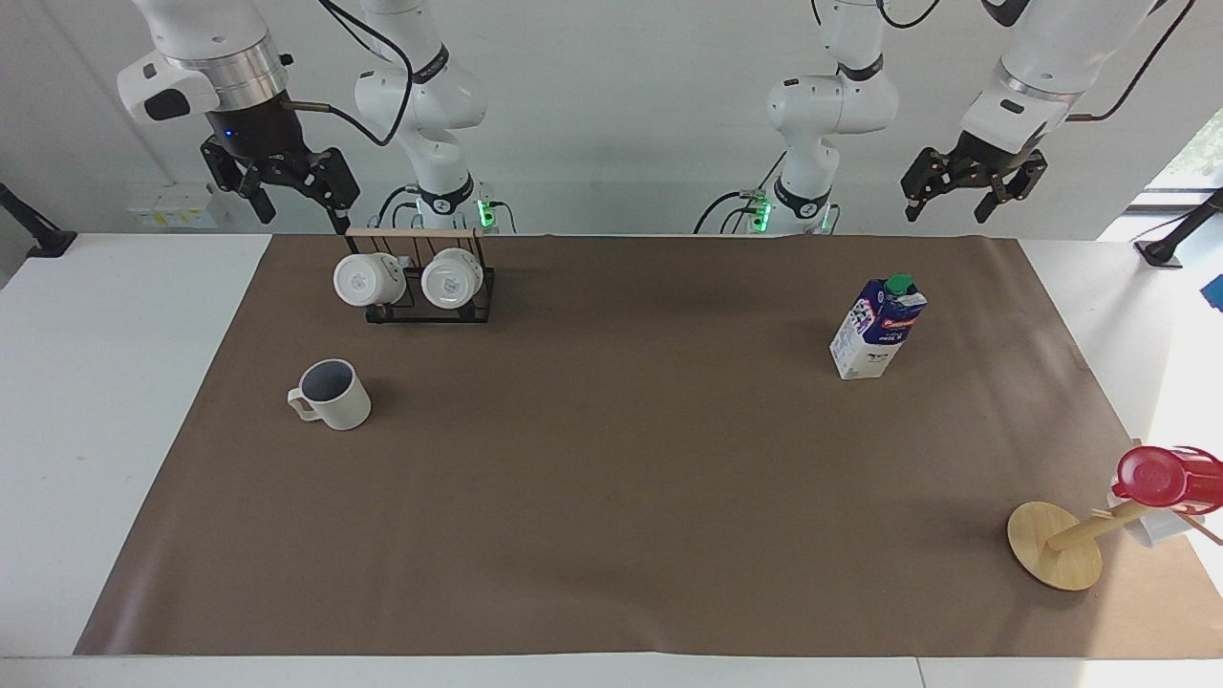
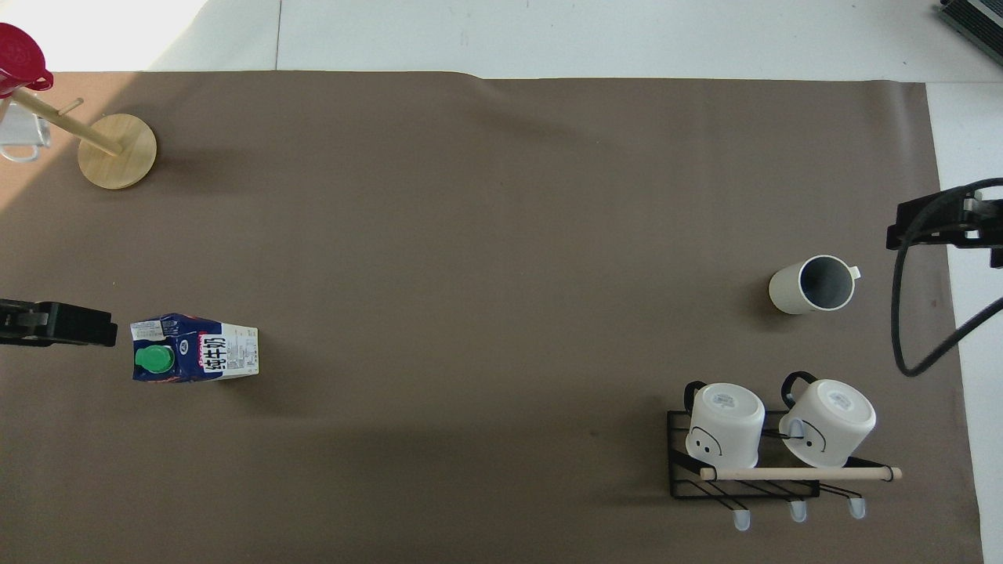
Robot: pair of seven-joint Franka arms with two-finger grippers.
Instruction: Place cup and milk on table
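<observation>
The cream-white cup [image 1: 332,395] stands upright on the brown paper of the table [image 1: 611,497] toward the right arm's end, handle pointing to that end; it also shows in the overhead view [image 2: 811,284]. The blue and white milk carton [image 1: 877,328] with a green cap stands upright toward the left arm's end, and shows from above in the overhead view [image 2: 194,359]. My right gripper [image 1: 298,212] hangs open and empty in the air above the table's edge beside the cup. My left gripper [image 1: 955,205] hangs open and empty above the table's edge, well above the milk.
A black wire rack [image 1: 430,287] with two glossy white mugs stands nearer to the robots than the cup. A wooden mug tree [image 1: 1056,545] with a red cup [image 1: 1161,478] stands upright at the left arm's end, farthest from the robots.
</observation>
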